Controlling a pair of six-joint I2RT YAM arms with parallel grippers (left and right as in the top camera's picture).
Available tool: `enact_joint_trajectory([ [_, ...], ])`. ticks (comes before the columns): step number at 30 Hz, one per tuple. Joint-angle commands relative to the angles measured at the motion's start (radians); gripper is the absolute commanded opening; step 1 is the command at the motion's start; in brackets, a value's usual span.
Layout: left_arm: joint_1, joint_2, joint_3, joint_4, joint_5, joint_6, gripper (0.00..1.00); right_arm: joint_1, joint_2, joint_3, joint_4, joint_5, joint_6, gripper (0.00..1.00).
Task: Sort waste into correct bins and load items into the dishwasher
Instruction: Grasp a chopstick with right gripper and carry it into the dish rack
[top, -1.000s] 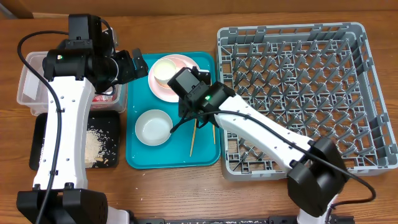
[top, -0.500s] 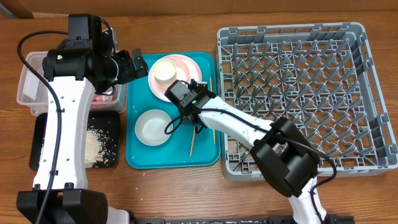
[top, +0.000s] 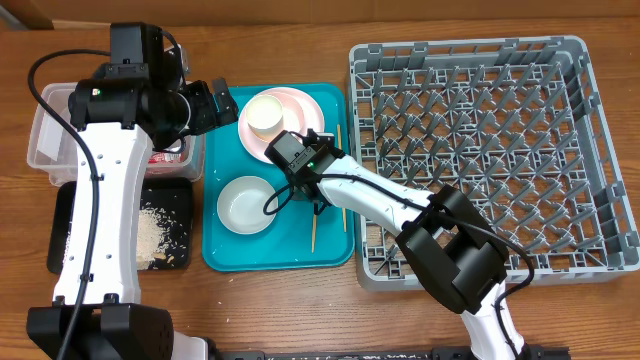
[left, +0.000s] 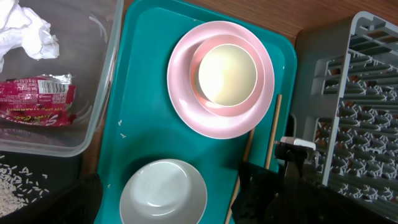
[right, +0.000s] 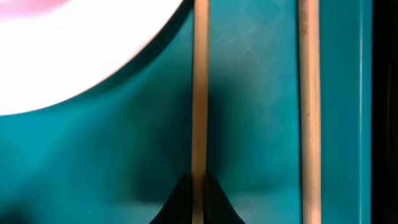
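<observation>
My right gripper (top: 318, 204) is down on the teal tray (top: 222, 256) and shut on one wooden chopstick (right: 199, 93). The second chopstick (right: 309, 112) lies free beside it. My left gripper (top: 216, 102) hovers open and empty over the tray's left edge; its wrist view looks down on the grey-green bowl (left: 163, 193). The cream cup (left: 227, 74) sits in the pink bowl on the pink plate (left: 186, 106). The napkin (left: 28, 31) and red wrapper (left: 34, 99) lie in the clear tub (top: 45, 140). Rice (top: 160, 235) lies in the black tray (top: 60, 230).
The grey dish rack (top: 470, 60) stands right of the teal tray, its wall close to the chopsticks. The right arm stretches across the rack's front left corner. The clear tub and black tray stand left of the teal tray, under the left arm.
The right arm swung its elbow round and its gripper settled low on the chopstick. The chopstick's near end shifted slightly right. The left arm has not moved.
</observation>
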Motion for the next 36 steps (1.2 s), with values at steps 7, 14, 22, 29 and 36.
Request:
enact_joint_trajectory([
  [7,0.0,0.006,0.013,-0.003,0.011,0.013,1.0,-0.013,-0.024,0.033,-0.04,-0.018,0.0,0.04],
  [14,0.0,0.006,0.013,-0.003,0.011,0.013,1.0,-0.043,-0.14,0.109,-0.148,-0.016,-0.095,0.04],
  [22,0.0,0.006,0.013,-0.003,0.011,0.013,1.0,-0.08,-0.301,0.111,-0.217,-0.014,-0.235,0.04],
  [29,0.0,0.006,0.013,-0.003,0.01,0.013,1.0,-0.112,-0.343,0.108,-0.246,0.029,-0.297,0.04],
  [36,-0.001,0.006,0.013,-0.003,0.009,0.012,1.0,-0.159,-0.343,0.099,-0.283,0.082,-0.296,0.04],
])
